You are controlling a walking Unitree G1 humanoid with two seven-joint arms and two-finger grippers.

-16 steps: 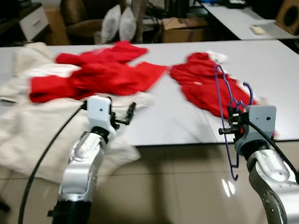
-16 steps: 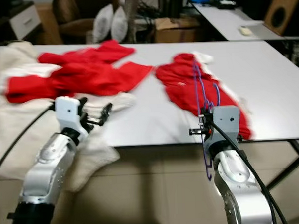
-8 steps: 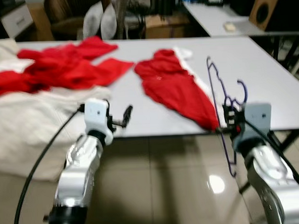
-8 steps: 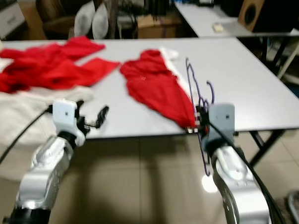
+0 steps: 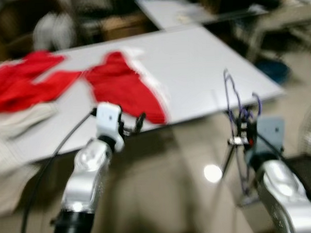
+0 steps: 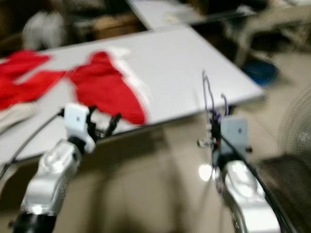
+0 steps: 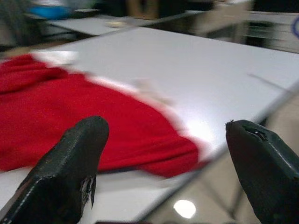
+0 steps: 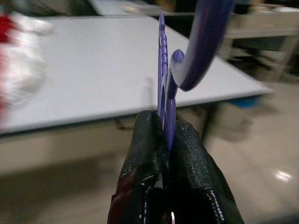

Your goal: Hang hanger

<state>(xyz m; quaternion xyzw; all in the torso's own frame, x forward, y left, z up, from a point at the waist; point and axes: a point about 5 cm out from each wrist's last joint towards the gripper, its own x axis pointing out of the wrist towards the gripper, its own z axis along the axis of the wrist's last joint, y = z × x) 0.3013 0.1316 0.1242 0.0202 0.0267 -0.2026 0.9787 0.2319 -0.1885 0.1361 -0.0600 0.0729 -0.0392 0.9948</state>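
Hanger point(image 5: 237, 124), purple, rides upright in my right claw point(image 8: 166, 135) at about 4 o'clock in my head view, off the corner of the bench point(image 5: 194, 63). I judge this the carry step; no rail is in sight, so next I must find one and lift the hook over it. A red garment point(image 5: 124, 87) lies on the bench near 11 o'clock. Right forearm is raised, fingers clamped on the hanger's neck. Left claw point(image 7: 163, 154) reaches forward at 9 o'clock, spread wide, holding nothing.
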